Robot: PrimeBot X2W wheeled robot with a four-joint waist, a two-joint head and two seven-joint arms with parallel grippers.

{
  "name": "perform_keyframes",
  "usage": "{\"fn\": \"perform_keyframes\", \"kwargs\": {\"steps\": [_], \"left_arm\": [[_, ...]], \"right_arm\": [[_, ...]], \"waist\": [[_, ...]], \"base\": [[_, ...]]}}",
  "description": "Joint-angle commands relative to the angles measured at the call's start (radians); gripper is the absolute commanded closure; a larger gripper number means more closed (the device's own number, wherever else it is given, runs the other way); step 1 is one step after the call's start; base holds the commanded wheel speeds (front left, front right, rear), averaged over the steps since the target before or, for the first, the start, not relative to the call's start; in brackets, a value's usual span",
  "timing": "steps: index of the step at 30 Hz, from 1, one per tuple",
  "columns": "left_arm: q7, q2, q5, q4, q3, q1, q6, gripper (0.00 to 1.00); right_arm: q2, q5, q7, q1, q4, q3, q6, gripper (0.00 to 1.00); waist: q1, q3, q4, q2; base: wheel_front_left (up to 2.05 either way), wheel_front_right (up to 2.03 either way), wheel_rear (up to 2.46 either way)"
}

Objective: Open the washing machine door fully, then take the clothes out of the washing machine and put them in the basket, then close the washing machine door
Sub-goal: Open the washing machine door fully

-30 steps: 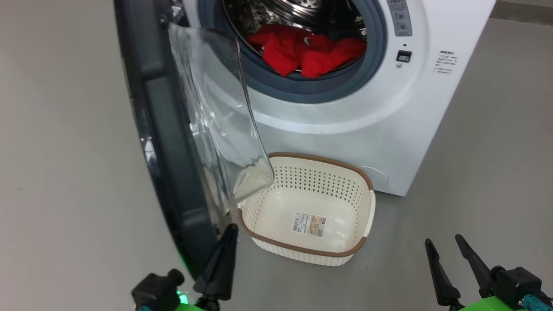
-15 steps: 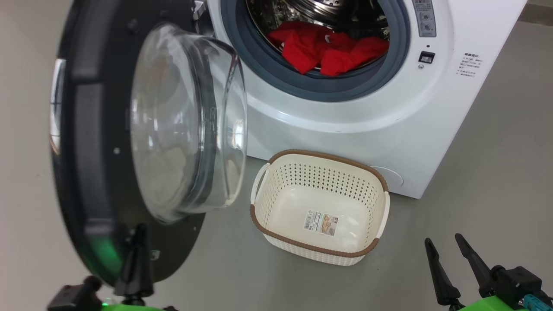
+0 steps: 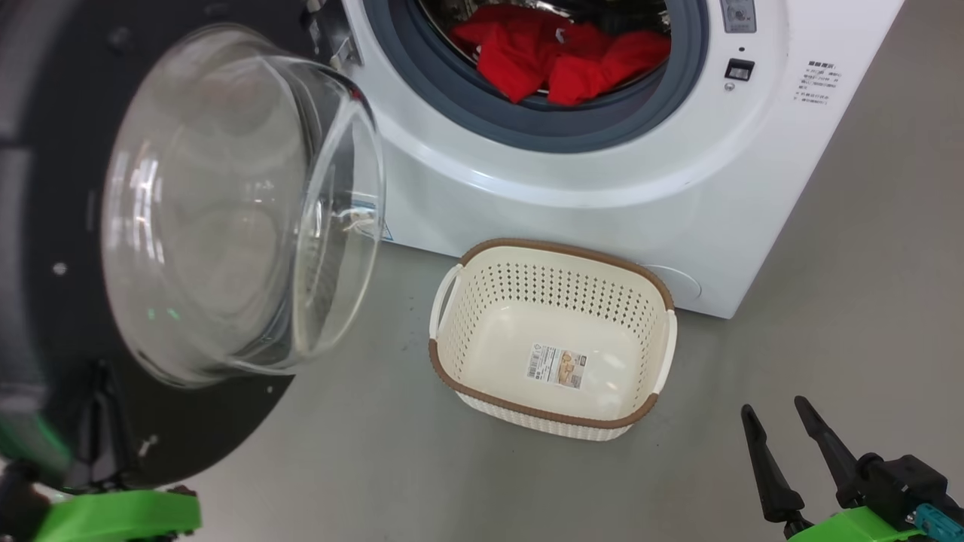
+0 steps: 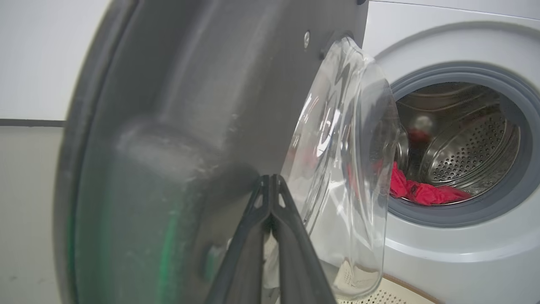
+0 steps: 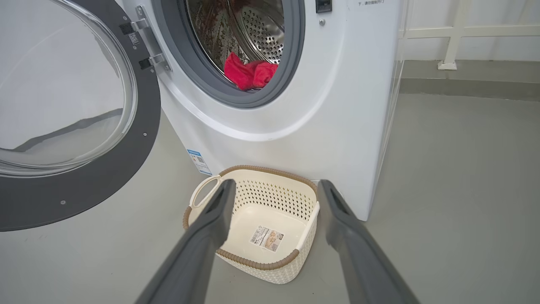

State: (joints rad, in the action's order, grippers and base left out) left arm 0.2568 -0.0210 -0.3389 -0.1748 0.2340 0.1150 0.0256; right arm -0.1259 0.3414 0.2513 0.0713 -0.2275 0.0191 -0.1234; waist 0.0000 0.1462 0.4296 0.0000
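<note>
**Wider swings the washing machine door than a second ago**

We are finishing the opening step. Our left gripper, fingers together, stands at the door's inner face. Our right gripper waits, fingers apart. Red clothes lie in the washing machine, with the basket empty before it. Next, we judge, comes a reach inside.

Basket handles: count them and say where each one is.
2. The left handle loops off the basket's left end in the head view. The right handle sits on its right end. None seems hidden.
</note>
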Motion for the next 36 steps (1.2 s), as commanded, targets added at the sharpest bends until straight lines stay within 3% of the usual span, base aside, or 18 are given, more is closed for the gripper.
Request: {"fn": "perform_keyframes", "kwargs": {"steps": [1,17,30,36], "left_arm": [[0.005,-0.029,0.015,0.008,0.072,0.047,0.002,1.0],[0.005,-0.042,0.116,-0.129,0.346,0.206,0.082,1.0],[0.005,-0.118,0.174,-0.25,0.453,0.317,0.102,1.0],[0.005,-0.127,0.19,-0.27,0.473,0.32,0.104,1.0]], "right_arm": [[-0.018,-0.008,0.01,-0.037,0.026,0.024,-0.007,0.0],[-0.029,-0.013,0.01,-0.075,0.032,0.024,-0.007,0.0],[-0.041,-0.014,0.01,-0.094,0.032,0.023,-0.007,0.0],[-0.038,-0.013,0.01,-0.093,0.028,0.025,-0.007,0.0]], "waist": [[0.0,0.011,-0.004,0.0],[0.0,0.085,-0.039,0.0],[0.0,0.109,-0.061,0.0],[0.0,0.096,-0.068,0.0]], "base": [[0.0,0.0,0.0],[0.0,0.0,0.0],[0.0,0.0,0.0],[0.0,0.0,0.0]]}}
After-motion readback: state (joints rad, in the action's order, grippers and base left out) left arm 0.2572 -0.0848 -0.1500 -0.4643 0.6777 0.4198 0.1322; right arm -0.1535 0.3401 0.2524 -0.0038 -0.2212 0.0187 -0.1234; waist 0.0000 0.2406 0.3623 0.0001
